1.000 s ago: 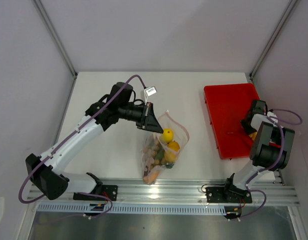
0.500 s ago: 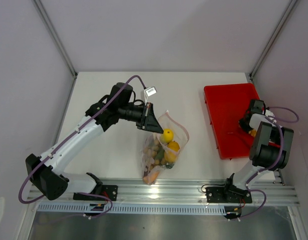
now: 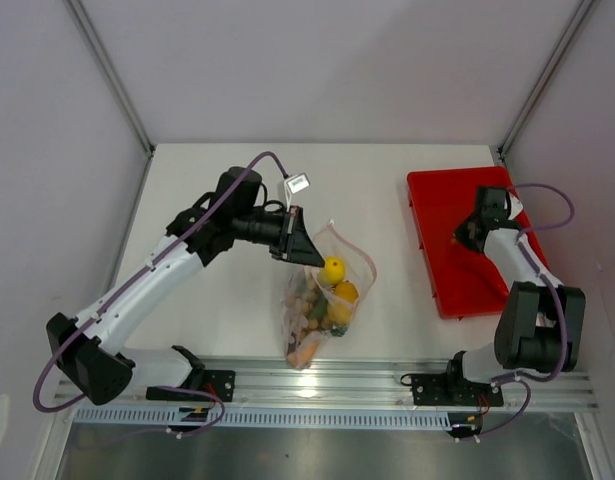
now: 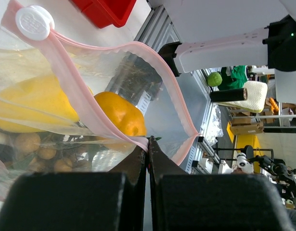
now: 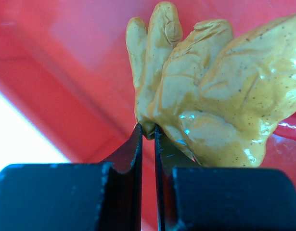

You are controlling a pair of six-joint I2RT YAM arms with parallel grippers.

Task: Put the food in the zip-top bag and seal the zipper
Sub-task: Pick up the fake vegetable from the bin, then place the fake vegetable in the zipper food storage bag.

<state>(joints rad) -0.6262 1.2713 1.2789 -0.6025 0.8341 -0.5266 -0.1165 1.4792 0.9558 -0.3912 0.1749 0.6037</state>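
Observation:
The zip-top bag (image 3: 327, 290) hangs from my left gripper (image 3: 305, 250), which is shut on its pink zipper (image 4: 70, 82) at the rim; the mouth gapes open. A white slider (image 4: 34, 21) sits at the strip's far end. Inside lie food pieces: a yellow pepper (image 4: 32, 103), an orange one (image 4: 120, 113) and small brownish lumps (image 3: 307, 300). My right gripper (image 3: 465, 238) hovers over the red tray (image 3: 457, 190), shut on the tip of a lumpy mustard-yellow toy food (image 5: 210, 96), with the fingertips (image 5: 138, 137) pinching its lower end.
The red tray's wall (image 5: 66, 72) fills the background of the right wrist view. The aluminium rail (image 3: 327, 375) with both arm bases runs along the table's near edge. White table surface (image 3: 227, 180) lies between bag and back wall.
My right gripper closed on the mustard-yellow food near the tray's right edge, then carried it up and left over the tray. The left arm and bag barely moved.

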